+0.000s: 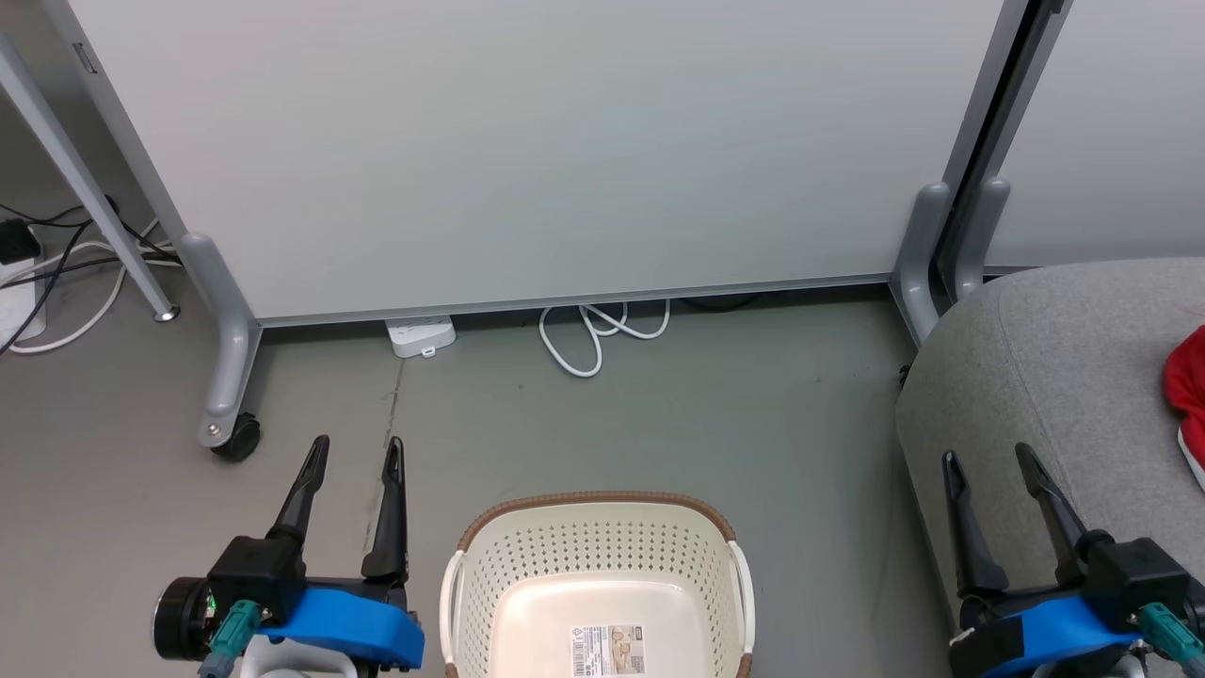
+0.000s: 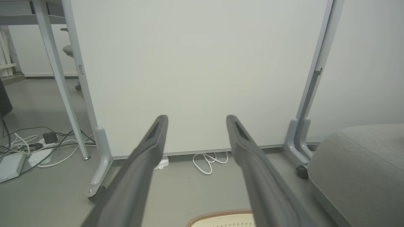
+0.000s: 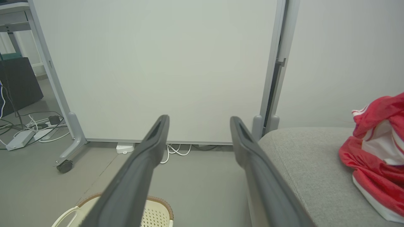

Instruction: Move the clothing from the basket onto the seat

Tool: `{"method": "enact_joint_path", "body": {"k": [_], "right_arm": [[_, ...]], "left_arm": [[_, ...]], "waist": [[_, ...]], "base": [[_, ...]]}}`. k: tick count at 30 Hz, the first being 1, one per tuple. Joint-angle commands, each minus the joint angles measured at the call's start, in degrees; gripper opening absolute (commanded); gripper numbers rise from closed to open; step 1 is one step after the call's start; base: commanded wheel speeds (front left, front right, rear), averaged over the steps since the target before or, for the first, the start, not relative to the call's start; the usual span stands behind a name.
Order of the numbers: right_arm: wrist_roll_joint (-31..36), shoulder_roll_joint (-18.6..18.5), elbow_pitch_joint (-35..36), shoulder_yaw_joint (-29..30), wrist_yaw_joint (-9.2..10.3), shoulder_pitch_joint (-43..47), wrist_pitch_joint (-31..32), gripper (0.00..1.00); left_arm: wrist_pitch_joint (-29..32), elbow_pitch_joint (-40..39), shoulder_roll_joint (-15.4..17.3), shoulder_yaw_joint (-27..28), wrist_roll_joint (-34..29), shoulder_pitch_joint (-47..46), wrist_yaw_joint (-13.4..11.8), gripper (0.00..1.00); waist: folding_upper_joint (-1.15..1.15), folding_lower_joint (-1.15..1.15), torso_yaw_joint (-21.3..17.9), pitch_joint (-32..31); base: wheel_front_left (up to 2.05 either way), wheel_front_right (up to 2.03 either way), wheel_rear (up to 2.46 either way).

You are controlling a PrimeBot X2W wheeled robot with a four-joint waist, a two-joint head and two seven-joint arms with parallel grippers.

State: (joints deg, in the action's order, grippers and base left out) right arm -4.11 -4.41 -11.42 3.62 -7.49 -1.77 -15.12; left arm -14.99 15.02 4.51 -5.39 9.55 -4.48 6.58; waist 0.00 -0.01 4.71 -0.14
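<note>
The cream basket (image 1: 599,556) with a brown rim stands on the floor at the bottom middle; its inside holds only a printed label (image 1: 607,650). Red clothing (image 1: 1188,388) with white trim lies on the grey seat (image 1: 1054,367) at the right edge, and it shows as a crumpled heap (image 3: 377,157) in the right wrist view. My left gripper (image 1: 358,450) hovers open left of the basket with nothing between its fingers. My right gripper (image 1: 988,461) is open too, over the seat's near left corner and apart from the clothing. The basket rim (image 2: 221,216) peeks in at the bottom of the left wrist view.
A white partition panel (image 1: 527,141) on wheeled grey feet (image 1: 226,414) stands behind the basket. A power strip (image 1: 420,335) and a looped white cable (image 1: 602,334) lie at its base. More cables (image 1: 66,273) and a table leg (image 1: 104,226) are at far left.
</note>
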Motion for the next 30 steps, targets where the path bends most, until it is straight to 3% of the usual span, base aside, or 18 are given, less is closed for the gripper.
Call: {"method": "enact_joint_path", "body": {"k": [1, 20, 21, 25, 30], "right_arm": [[-0.3, 0.2, -0.1, 0.1, -0.01, 1.0, 0.0, 1.00], [-0.8, 1.3, -0.8, 0.5, -0.01, 2.5, 0.0, 1.00], [-0.8, 1.2, -0.9, 0.5, 0.00, 2.0, 0.0, 0.00], [-1.5, 1.3, -3.0, 0.7, 0.00, 2.1, 0.4, 0.00], [-8.6, 1.3, -3.3, 1.2, 0.00, 1.2, 2.6, 0.00]], "left_arm": [[-0.3, 0.0, -0.2, 0.5, -0.3, 0.7, 0.3, 1.00], [-0.3, 1.3, -1.3, 1.5, -1.7, 2.2, 1.1, 1.00], [0.0, 1.4, -1.3, 1.1, -1.2, 2.0, 0.5, 0.00], [0.4, 3.0, -1.3, 1.1, -0.2, 3.3, 0.5, 0.00], [2.2, 2.7, -1.3, 2.0, 6.8, 2.8, 0.6, 0.00]], "waist": [[0.00, 0.01, 0.0, -0.2], [0.00, 0.01, 0.1, -1.1], [0.00, 0.01, 0.1, -1.1], [0.00, 0.01, 0.1, -1.1], [0.00, 0.01, -0.2, -1.1]], "base": [[0.00, 0.00, 0.00], [0.00, 0.00, 0.00], [0.00, 0.00, 0.00], [0.00, 0.00, 0.00], [0.00, 0.00, 0.00]]}}
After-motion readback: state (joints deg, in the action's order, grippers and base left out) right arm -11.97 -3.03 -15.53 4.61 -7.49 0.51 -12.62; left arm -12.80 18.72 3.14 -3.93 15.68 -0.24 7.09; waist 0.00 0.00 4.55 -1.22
